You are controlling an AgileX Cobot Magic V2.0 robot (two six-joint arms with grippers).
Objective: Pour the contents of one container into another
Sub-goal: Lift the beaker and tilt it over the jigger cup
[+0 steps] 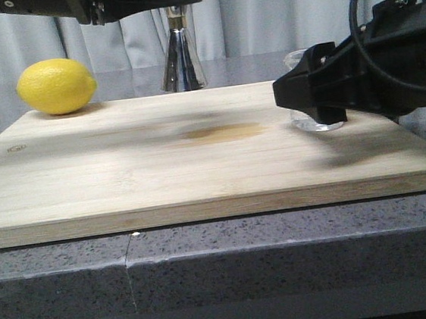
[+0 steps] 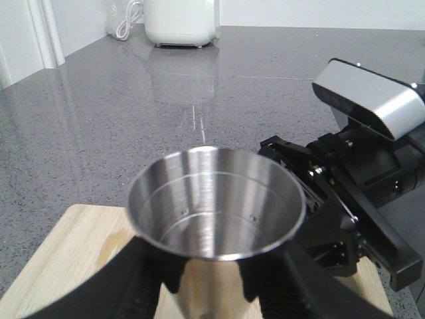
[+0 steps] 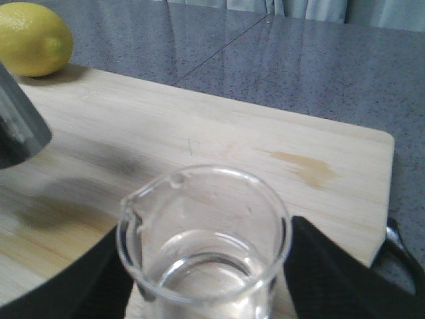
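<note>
Glass beaker [image 3: 206,246] pinched in right gripper [image 1: 321,98], low over right end of wooden board [image 1: 197,157]; no readable markings. Steel jigger [image 2: 216,219] clamped in left gripper [image 2: 212,279], held high, board's back edge. Liquid inside beaker visible from right wrist only. Lemon [image 1: 56,86] far left.

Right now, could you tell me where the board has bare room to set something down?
The cutting board lies bare between the lemon and the right gripper, around the brown stain. Its right end is crowded: beaker in that gripper.
</note>
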